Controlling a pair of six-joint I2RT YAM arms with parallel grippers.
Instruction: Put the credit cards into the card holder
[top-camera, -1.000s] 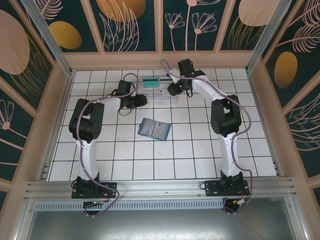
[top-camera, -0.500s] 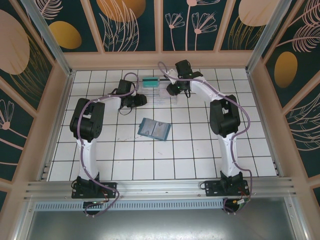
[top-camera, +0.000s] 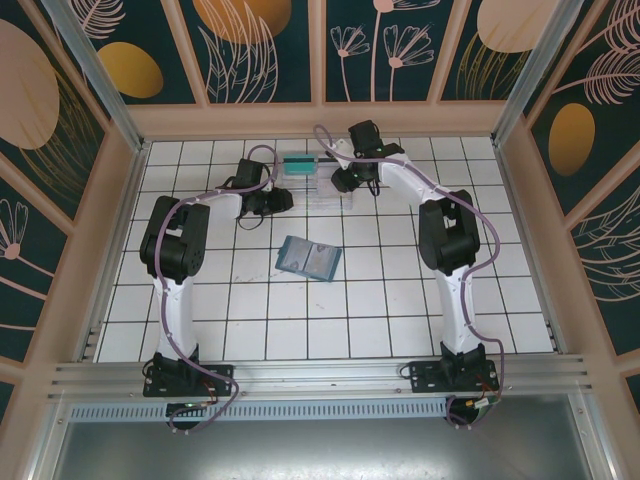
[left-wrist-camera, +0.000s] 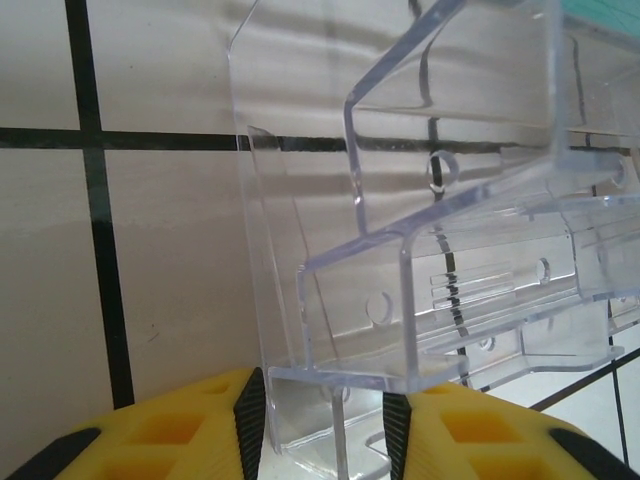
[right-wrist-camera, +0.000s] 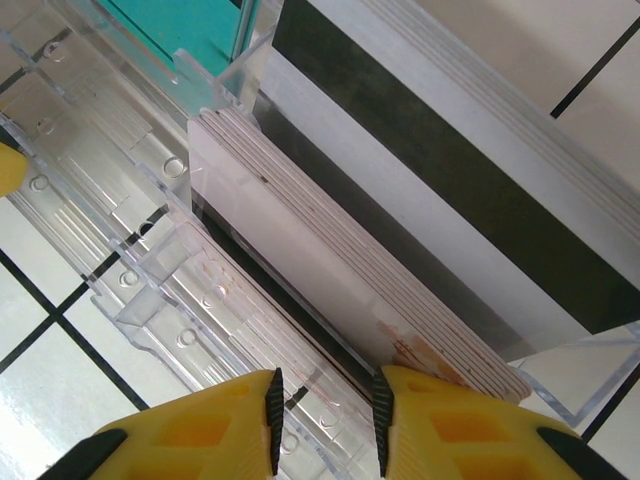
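Clear tray (left-wrist-camera: 350, 320) holds whitish cards (right-wrist-camera: 320, 260), teal card (right-wrist-camera: 190, 25); left fingers (left-wrist-camera: 170, 435), right fingers (right-wrist-camera: 200, 425) narrowly straddle its walls, grip unclear.

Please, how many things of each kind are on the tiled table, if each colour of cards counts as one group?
Clear plastic tiered tray: 1
Dark-teal folding card holder, open: 1
Teal-green plastic card group: 1
Whitish plastic card stack: 1
Total: 4

The card holder (top-camera: 308, 259) lies open and flat on the tiled surface (top-camera: 380, 300), blue-grey inside facing up, slightly askew; the credit cards stand on edge in the clear tray (right-wrist-camera: 150, 240) at the far side; a teal-green card (right-wrist-camera: 190, 20) sits in one compartment; beside it a stack of whitish cards (right-wrist-camera: 330, 270), one showing a dark stripe.
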